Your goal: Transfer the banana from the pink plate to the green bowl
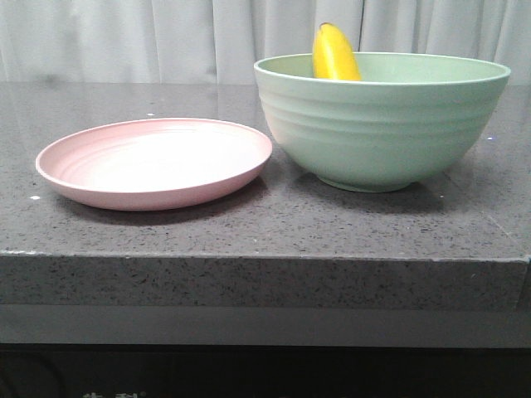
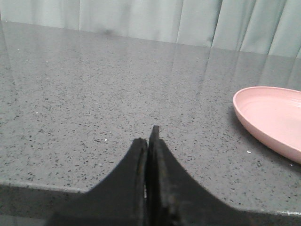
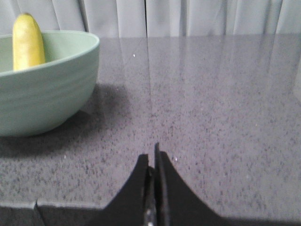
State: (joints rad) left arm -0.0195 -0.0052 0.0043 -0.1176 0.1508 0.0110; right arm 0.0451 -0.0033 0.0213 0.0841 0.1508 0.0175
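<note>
**Banana in the bowl, both arms back**

Closest to the lens, the left gripper has its fingers pressed together on nothing, low over the dark stone table. The right gripper is likewise closed and empty.

The banana stands on end inside the green bowl, leaning on the far wall with its tip above the rim. The pink plate beside the bowl holds nothing, so the transfer looks done.

What remains is a small risk: propped upright, the banana could slide down or tip if the bowl gets nudged. The plate's rim sits very near the bowl, perhaps touching, so bumping either would disturb both.
</note>
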